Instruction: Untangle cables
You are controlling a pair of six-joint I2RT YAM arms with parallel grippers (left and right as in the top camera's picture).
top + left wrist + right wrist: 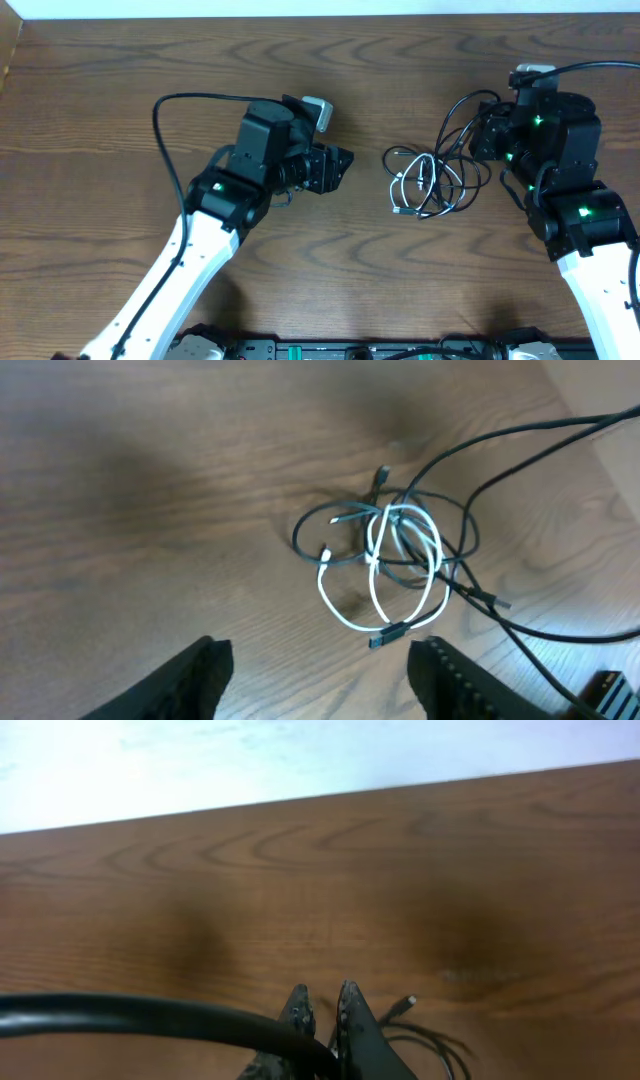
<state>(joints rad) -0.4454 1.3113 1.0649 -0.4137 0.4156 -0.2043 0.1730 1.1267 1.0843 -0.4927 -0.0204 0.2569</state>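
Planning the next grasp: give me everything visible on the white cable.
The white cable is a thin, flexible, plastic-looking cord lying slack on the wooden table in a few loose overlapping loops. One end carries a dark plug; a small silvery tip shows at another end. The black cables thread through it, so it is tangled. It sits between the arms, nearer the right one. The open left claw is short of it, not touching.

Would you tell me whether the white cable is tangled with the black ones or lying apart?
Tangled: the white cable loops over and through the black cables in one heap on the table.
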